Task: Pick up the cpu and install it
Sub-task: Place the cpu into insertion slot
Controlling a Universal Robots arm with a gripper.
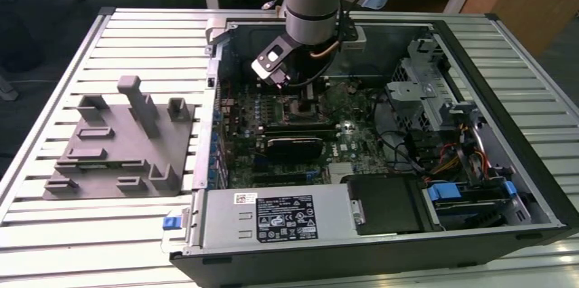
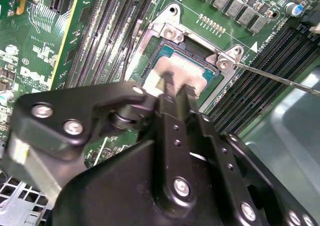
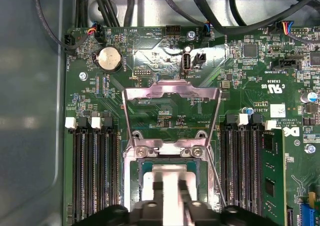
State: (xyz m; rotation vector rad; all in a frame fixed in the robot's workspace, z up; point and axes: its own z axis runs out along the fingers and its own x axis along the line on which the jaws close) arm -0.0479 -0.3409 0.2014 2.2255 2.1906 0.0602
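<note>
The small flat square cpu [image 2: 186, 69] [image 3: 169, 175], with its shiny silver-white metal top and thin dark rim, lies level in the black-framed motherboard socket [image 1: 297, 113]. In the exterior view that socket sits at about 10 o'clock from the middle of the open computer case [image 1: 529, 186].

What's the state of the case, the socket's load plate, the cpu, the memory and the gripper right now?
computer case: lying on its side, open.
load plate: swung up, open.
cpu: lying in the socket, uncovered.
memory stick: seated in its slot; neighbouring slots empty.
gripper: low over the cpu.
</note>
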